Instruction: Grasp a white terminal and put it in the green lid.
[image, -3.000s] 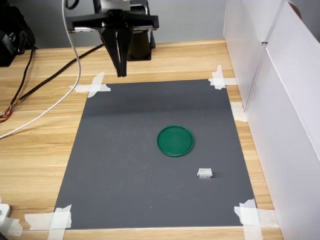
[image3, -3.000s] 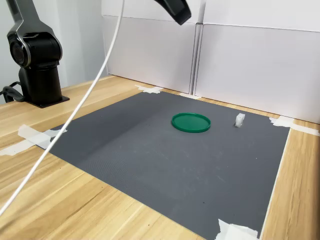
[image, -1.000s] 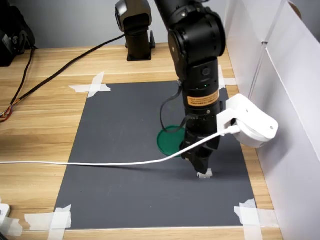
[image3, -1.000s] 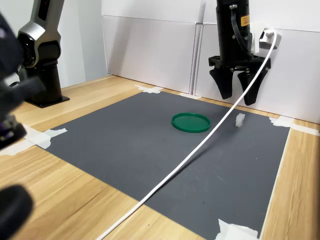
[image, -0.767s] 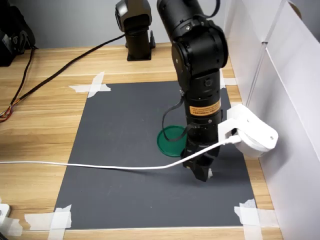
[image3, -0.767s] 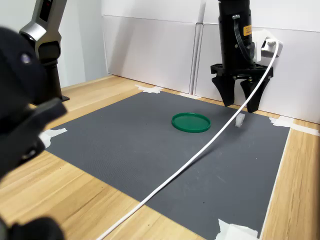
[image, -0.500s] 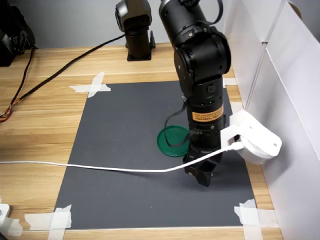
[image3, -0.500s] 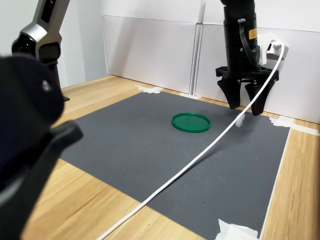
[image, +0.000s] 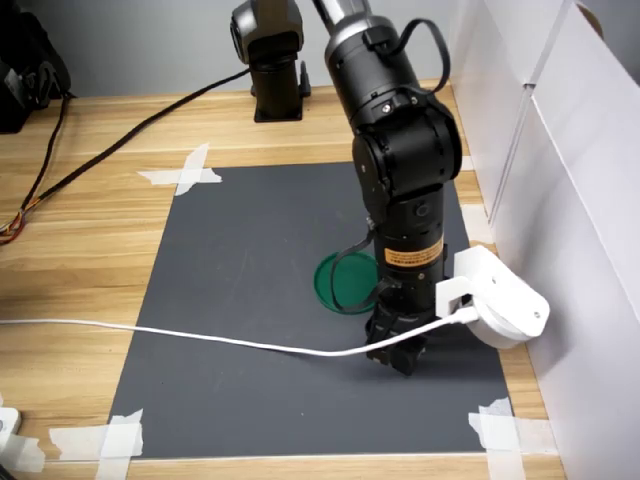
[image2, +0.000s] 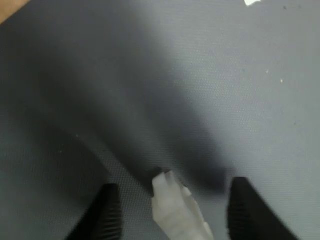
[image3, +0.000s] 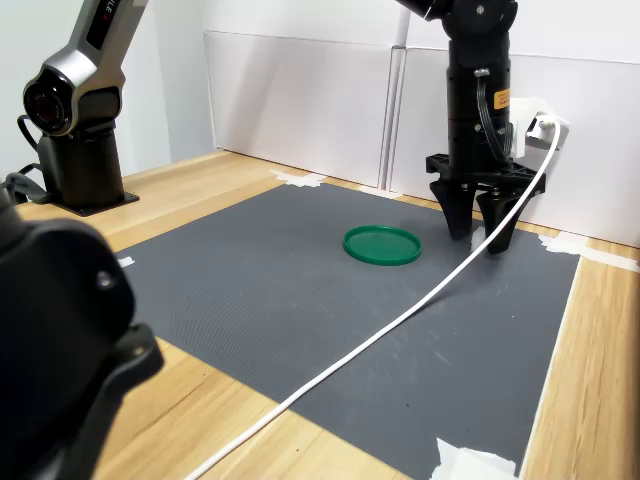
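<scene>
The white terminal (image2: 176, 209) lies on the dark grey mat (image: 240, 300), between my two fingers (image2: 107, 215) in the wrist view, with bare mat showing on both sides of it, so my gripper (image3: 478, 238) stands spread and holding nothing. In the first exterior view the arm and its fingers hide the terminal. The fingertips sit low, close to the mat, just beside the green lid (image3: 381, 244), on the second exterior view's right of it. To do this step well, I judge I should settle down until the pads flank the block's sides. It looks turned a little askew to my fingers, so I would close slowly and let it square itself rather than shoot out. It is small and light, so a gentle squeeze should do, then a straight lift before carrying it the short way over the lid's rim. The white cable (image: 200, 340) trails across the mat from the white camera housing (image: 500, 305) on my wrist; I would watch that it does not sweep the lid. As for writing, an orange label (image: 412, 256) wraps my forearm, its print too small to read.
</scene>
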